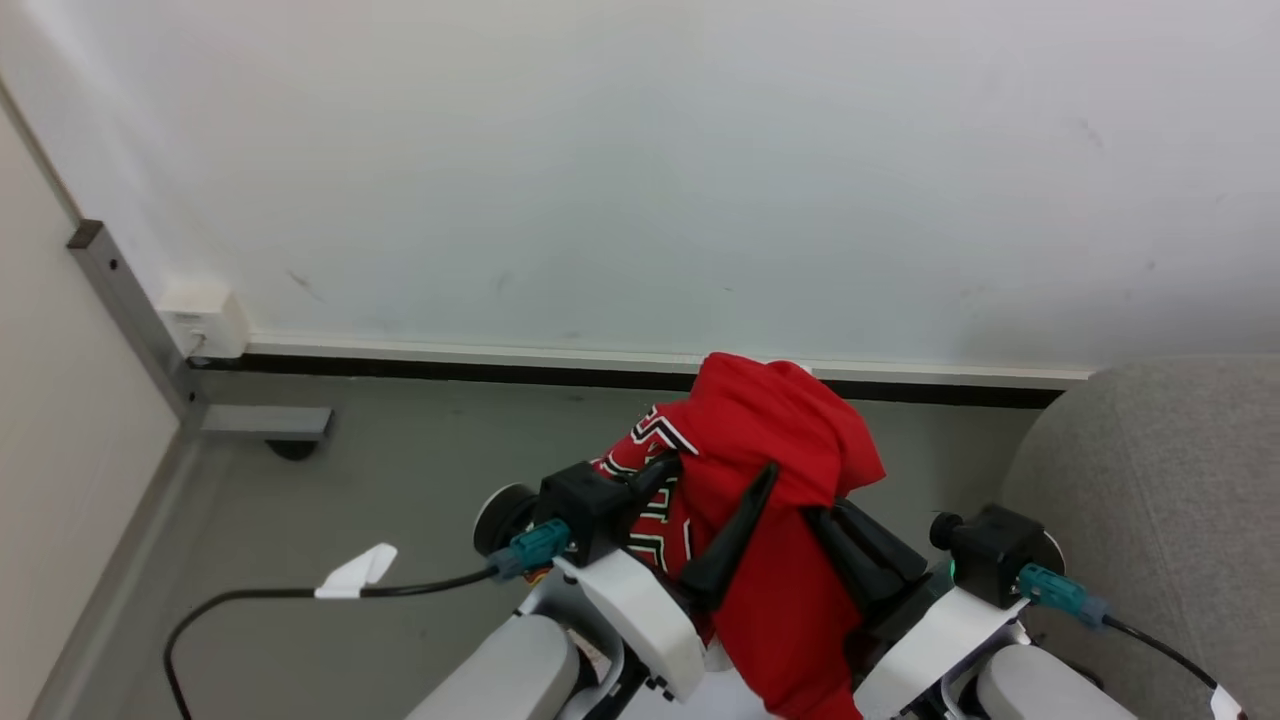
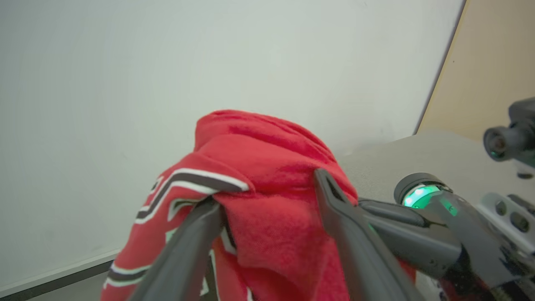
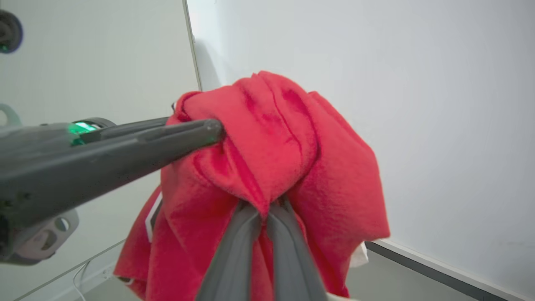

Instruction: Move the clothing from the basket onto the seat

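Observation:
The red clothing (image 1: 770, 410), a bunched jersey with black-and-white lettering showing on its left side, hangs in the air in front of the wall. My right gripper (image 1: 815, 515) is shut on a fold of it; in the right wrist view the two fingers (image 3: 246, 234) pinch the red cloth (image 3: 284, 125) together. My left gripper (image 1: 720, 466) is open, its fingers (image 2: 188, 242) spread on either side of the bundle (image 2: 259, 146). The light-grey fabric seat (image 1: 1150, 480) is at the right. The basket is out of view.
A white wall with a dark baseboard (image 1: 500, 372) runs behind the clothing. At the left a grey metal leg with a caster (image 1: 270, 425) and a white socket box (image 1: 205, 320) stand by the wall. A black cable (image 1: 300, 592) hangs from my left gripper's camera above the grey floor.

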